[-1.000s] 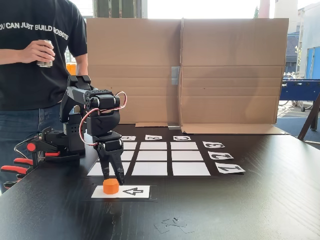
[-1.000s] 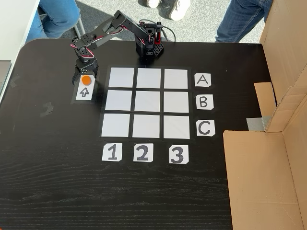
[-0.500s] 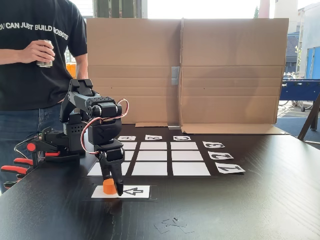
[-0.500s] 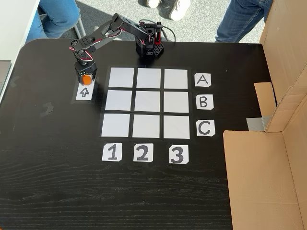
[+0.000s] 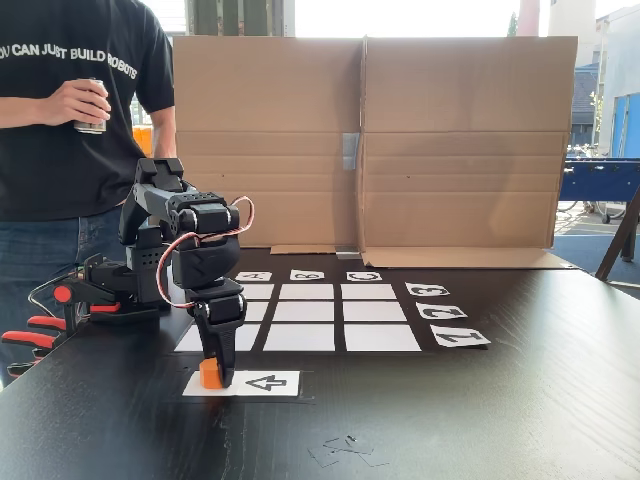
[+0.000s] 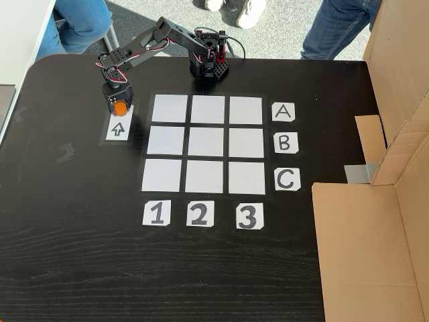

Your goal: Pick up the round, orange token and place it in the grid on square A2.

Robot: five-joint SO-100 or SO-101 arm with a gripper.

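Note:
The orange token [image 5: 208, 374] sits at the left end of the white arrow strip [image 5: 262, 383], pinched between the fingers of my gripper [image 5: 213, 373], which points straight down and is shut on it. From above, the token [image 6: 119, 107] shows under the gripper [image 6: 118, 106] at the strip's top end, left of the grid [image 6: 165, 125]. The grid [image 5: 375, 311] lies just behind the strip. Square A2 [image 6: 208, 109] is the top middle cell in the view from above. In the side view square A2 [image 5: 258, 311] is the middle cell of the left column, and it is bare.
Letter cards A, B, C [image 6: 284, 142] and number cards 1, 2, 3 [image 6: 200, 214] border the grid. A cardboard wall [image 5: 365, 140] stands behind the table. A person holding a can [image 5: 90, 105] stands at the back left. Red-handled clamps [image 5: 30, 335] hold the arm base at the left edge.
The gripper has come down over the token and its fingers have shut on it. The token stays on the arrow strip.

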